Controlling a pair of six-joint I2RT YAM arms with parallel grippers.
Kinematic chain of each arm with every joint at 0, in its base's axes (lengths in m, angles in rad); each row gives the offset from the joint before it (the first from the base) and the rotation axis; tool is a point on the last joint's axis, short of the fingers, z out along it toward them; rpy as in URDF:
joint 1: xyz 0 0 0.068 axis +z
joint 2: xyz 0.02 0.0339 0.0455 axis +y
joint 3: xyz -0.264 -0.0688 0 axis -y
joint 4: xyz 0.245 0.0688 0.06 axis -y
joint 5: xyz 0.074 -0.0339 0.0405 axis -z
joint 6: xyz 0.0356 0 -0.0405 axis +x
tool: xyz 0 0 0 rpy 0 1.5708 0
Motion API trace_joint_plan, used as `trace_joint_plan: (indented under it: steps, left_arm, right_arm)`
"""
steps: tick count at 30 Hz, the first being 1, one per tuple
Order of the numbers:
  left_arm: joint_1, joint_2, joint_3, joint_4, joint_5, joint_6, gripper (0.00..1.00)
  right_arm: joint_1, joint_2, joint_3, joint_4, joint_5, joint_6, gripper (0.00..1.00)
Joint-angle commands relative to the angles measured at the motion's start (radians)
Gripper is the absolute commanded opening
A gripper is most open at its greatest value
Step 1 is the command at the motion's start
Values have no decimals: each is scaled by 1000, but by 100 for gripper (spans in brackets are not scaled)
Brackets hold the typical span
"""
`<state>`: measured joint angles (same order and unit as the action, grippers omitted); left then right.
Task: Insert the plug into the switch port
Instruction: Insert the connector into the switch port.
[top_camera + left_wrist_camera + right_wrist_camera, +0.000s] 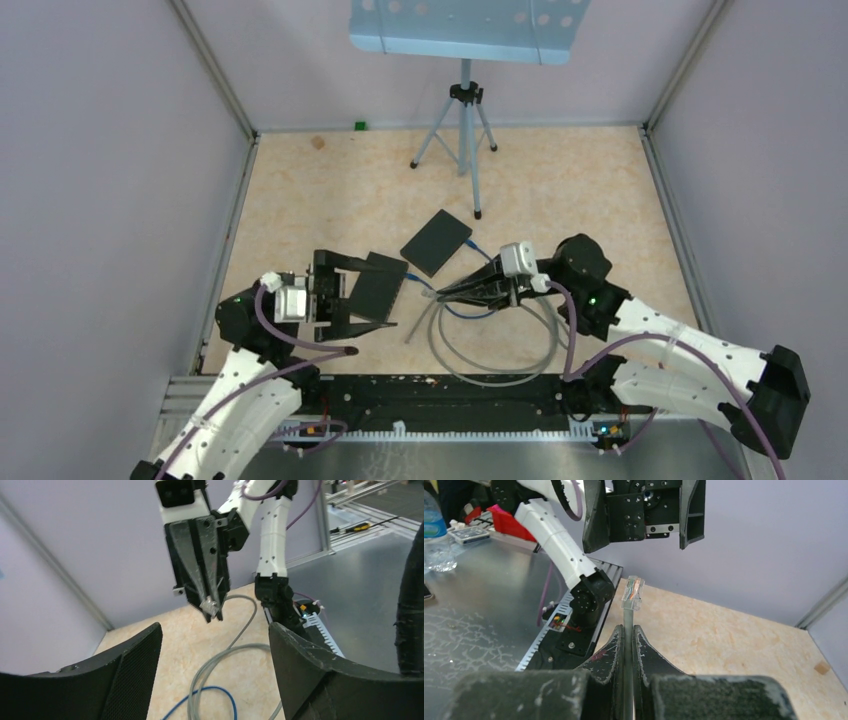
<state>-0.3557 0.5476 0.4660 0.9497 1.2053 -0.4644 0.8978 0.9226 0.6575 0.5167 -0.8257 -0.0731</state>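
Pale chipboard surface [560,190] carries a flat black box [437,242], likely the switch. The right end effector [628,629] pinches the grey cable [628,617] behind the clear plastic plug [632,594], and the left end effector [215,630] gapes empty. Square the plug to the port before pushing.

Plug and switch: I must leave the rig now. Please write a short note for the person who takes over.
Right gripper: shut on the grey cable just behind the plug, which is in the air.
Left gripper: open, empty, facing the plug.
Black box, probably the switch: flat on the table, no gripper on it, ports not visible.
Done: plug picked up. Left: bring it to a port, insert.
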Motion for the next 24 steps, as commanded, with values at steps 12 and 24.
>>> trace_joint_plan:
  steps: [12, 24]
  left_arm:
    - [-294, 196, 232, -498, 79, 701, 67]
    - [-359, 217, 266, -529, 133, 759, 57]
  right_arm:
    - [-7, 48, 158, -63, -234, -23, 0]
    - [-8, 76, 168, -83, -270, 7, 0]
